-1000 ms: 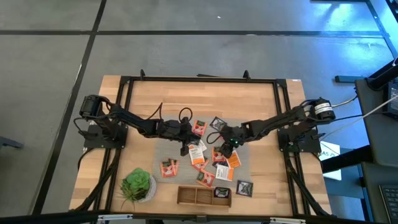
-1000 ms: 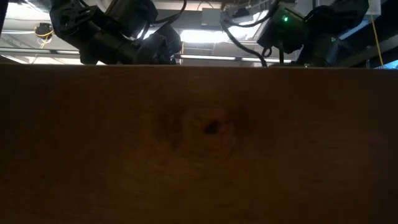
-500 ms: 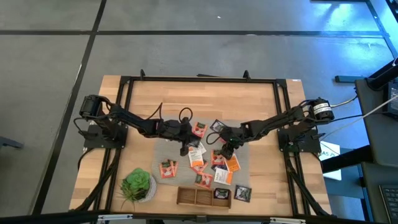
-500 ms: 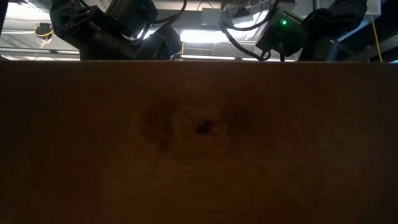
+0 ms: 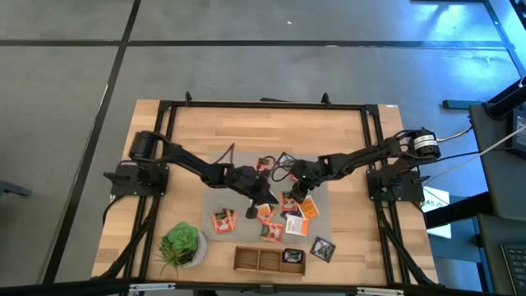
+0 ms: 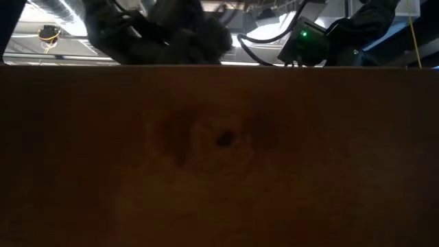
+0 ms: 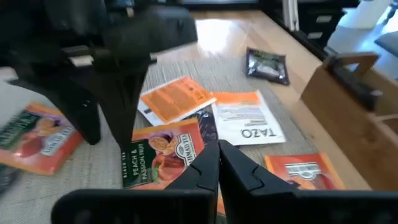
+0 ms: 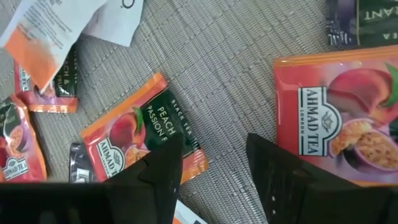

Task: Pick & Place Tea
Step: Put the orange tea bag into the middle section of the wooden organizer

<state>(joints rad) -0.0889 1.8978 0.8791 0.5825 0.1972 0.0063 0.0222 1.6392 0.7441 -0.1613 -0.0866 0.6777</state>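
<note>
Tea sachets (image 5: 283,215) lie scattered on the grey mat (image 5: 324,220) mid-counter. Left hand (image 7: 217,163) is clenched empty, its tips low over a peach sachet (image 7: 163,154) on the mat. Right hand (image 8: 214,163) is spread open above the mat, one finger (image 8: 163,163) apparently on another peach sachet (image 8: 140,138), nothing grasped.

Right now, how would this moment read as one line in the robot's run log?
left gripper: shut, low over tea sachets | right gripper: open above peach sachet | grey mat: sachets scattered | wooden box: one dark sachet inside
</note>
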